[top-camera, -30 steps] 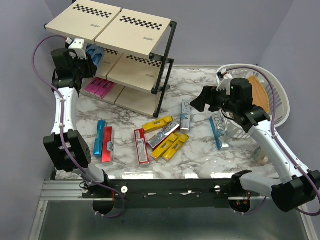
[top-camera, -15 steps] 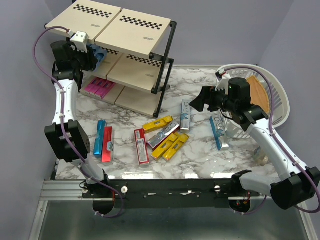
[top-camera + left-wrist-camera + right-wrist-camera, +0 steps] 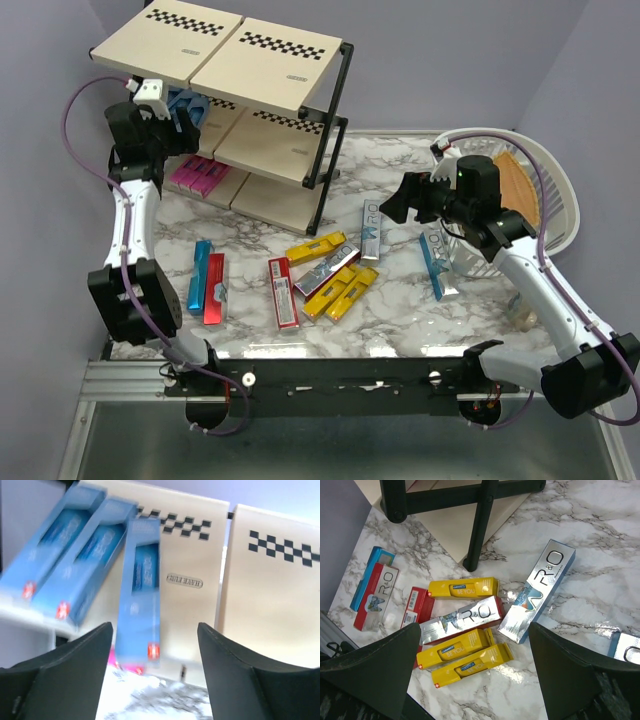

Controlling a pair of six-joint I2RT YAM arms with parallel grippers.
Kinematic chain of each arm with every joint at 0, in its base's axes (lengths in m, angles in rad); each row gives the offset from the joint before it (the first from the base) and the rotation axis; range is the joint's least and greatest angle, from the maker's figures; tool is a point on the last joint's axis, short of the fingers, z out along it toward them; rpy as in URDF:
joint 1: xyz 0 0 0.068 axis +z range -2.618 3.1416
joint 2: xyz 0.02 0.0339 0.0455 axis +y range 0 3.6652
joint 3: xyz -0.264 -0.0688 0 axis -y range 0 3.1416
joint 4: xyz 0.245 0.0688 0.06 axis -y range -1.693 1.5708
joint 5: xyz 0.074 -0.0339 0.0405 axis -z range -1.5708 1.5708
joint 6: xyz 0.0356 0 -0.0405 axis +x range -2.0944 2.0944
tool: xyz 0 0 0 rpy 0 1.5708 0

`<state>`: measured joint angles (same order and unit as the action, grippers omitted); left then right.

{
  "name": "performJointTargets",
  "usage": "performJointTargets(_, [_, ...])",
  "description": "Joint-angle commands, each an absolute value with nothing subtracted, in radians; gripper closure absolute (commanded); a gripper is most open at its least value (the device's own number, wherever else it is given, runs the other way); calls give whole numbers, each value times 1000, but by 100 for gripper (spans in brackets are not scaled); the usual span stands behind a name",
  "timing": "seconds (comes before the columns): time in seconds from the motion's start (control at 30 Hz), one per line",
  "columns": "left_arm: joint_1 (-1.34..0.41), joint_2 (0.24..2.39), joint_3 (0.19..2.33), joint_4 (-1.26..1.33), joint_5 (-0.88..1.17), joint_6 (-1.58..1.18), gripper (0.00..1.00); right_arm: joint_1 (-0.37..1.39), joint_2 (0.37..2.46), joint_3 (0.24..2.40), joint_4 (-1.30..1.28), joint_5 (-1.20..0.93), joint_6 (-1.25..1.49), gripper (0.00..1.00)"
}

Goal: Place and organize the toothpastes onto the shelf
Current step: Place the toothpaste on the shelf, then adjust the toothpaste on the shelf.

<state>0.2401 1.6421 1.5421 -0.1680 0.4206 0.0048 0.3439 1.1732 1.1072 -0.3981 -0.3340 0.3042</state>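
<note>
- Left arm [image 3: 130, 215] stands up the left edge of the top view, its wrist bent toward the shelf [image 3: 270, 150] at upper left.
- Left gripper [image 3: 155, 667] is level with the middle tier, jaws apart and the near end of a light blue toothpaste between them, not gripped.
- Three light blue toothpastes [image 3: 142, 587] lie on the board ahead. Two sit side by side at upper left of the wrist view. The third is nearly upright in the view, its near end in the gap, clear of both fingers.
- Right arm [image 3: 540, 280] reaches from lower right toward centre. Right gripper [image 3: 475, 680] hovers over the marble table [image 3: 600, 580], jaws wide apart and empty.
- Yellow toothpastes [image 3: 462, 587] and silver toothpastes [image 3: 462, 617] lie loose below it.
</note>
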Motion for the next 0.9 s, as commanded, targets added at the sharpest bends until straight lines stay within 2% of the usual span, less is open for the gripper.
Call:
performJointTargets(0.0, [244,1477,1381,-22,246,-214,19,347,1175,1098,-390,-324,287,3])
performJointTargets(0.17, [242,1355,1232,-5,83,-524,14,347,1170,1091,-387,-321,290,4])
performJointTargets(0.4, [242,1318,1155,-20,38,-872,12,347,1158,1075,-383,-316,291,3])
performJointTargets(0.63, [245,1391,1189,38,97,-1029,11,347,1135,1057,-379,-308,290,4])
performJointTargets(0.87, [258,1424,1193,26,78,-1104,20,347,1118,1051,-379,-292,281,4])
